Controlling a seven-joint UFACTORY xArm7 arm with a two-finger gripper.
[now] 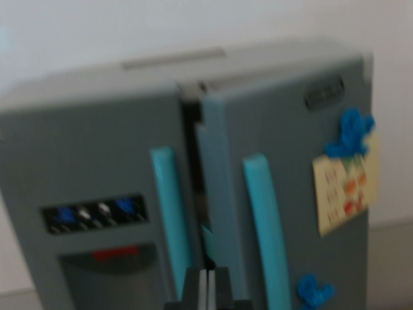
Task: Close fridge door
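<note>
Fridge door (290, 194) slightly ajar

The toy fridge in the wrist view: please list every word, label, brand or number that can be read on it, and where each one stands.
None can be read; the picture is blurred.
Dark oval badge at the top of the right door: lettering too blurred.
Yellow note under the blue magnet: red and green marks, no legible words.
Button panel on the left door: no text to make out.
</note>
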